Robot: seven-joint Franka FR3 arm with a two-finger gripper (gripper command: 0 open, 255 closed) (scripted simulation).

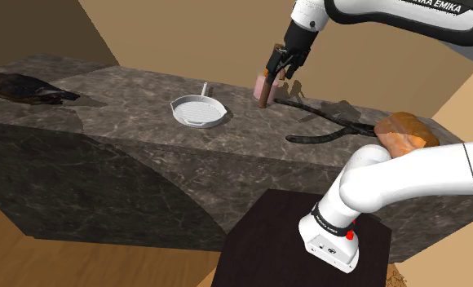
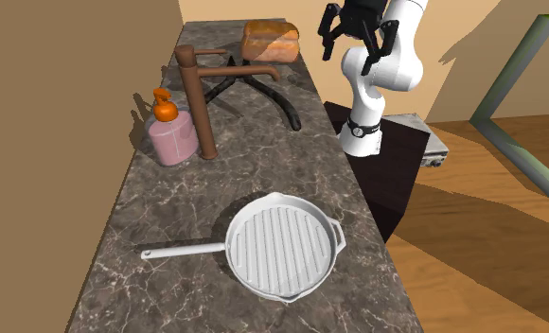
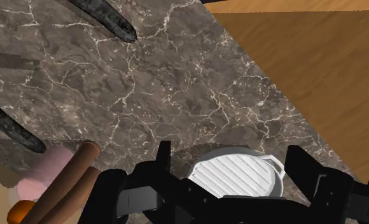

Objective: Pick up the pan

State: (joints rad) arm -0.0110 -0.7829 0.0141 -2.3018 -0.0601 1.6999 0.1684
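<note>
Black fingers point(image 3: 302, 167) of the gripper point(image 3: 231, 156) are standing apart at the near edge of the wrist view, holding nothing. The pan point(image 3: 237, 175) is showing between them, but far below on the counter point(image 3: 177, 83), not within their reach.

The pan point(image 2: 284, 248) is lying flat and upright on the counter point(image 2: 310, 161), near its front edge. Its ribbed inside is facing up, and its thin handle point(image 2: 183, 251) is pointing toward the wall, to the second exterior view's left. Nothing is sitting in it or touching it. The soap bottle point(image 2: 171, 137) and the faucet point(image 2: 202, 95) are standing well apart from it, farther along the counter, and the bread point(image 2: 271, 40) is lying at the far end.

In the shoulder view the gripper point(image 1: 280, 65) is hanging high above the counter point(image 1: 129, 90), over the faucet point(image 1: 266, 94) and the soap bottle point(image 1: 261, 84), while the pan point(image 1: 199, 110) is sitting off to that view's left.

By my judgement the task is only beginning: the hand is pointing toward the pan but not yet reaching it, and nothing is being gripped or lifted. What is remaining is nearly everything: travelling across to the pan, coming down, closing on the handle or the rim, and raising it off the counter.
</note>
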